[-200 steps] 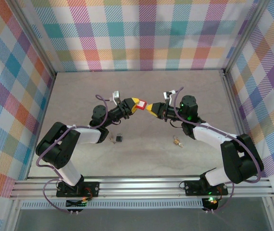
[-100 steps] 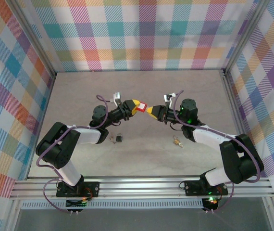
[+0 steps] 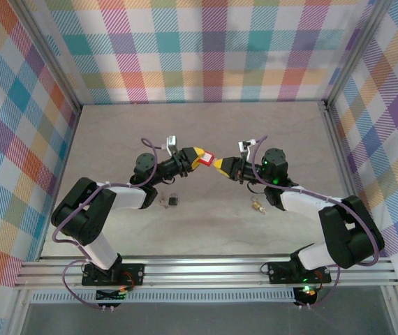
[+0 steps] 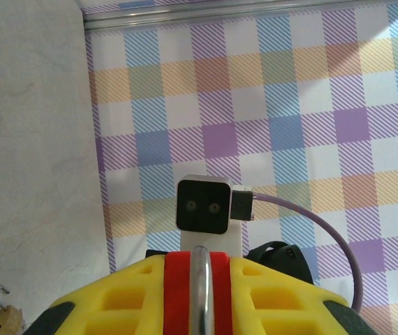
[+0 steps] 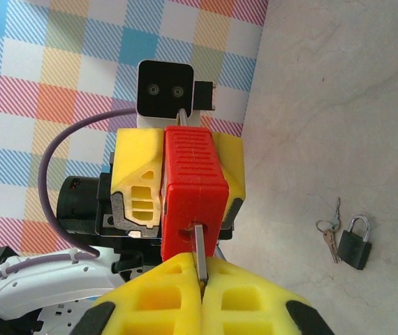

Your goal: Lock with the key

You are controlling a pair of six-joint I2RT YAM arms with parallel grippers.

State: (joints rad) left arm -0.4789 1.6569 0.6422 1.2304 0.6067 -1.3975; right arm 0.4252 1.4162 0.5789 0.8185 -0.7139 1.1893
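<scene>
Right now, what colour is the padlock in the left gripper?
The padlock is red, clearest in right wrist view.

Ribbed red plastic padlock (image 5: 194, 174), shiny metal key (image 5: 198, 246), matt marbled tabletop (image 5: 338, 105)

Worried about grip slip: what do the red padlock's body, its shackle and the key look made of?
Red padlock body: matte red, ribbed face, probably plastic or painted. Shackle: shiny silver, likely steel. Key: thin grey blade, apparently metal.

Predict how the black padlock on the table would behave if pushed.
The black padlock lies flat on the table, so it would probably slide, not roll. The keys beside it sit on a ring and might drag along. It looks compact and metal, so probably heavy for its size.
</scene>
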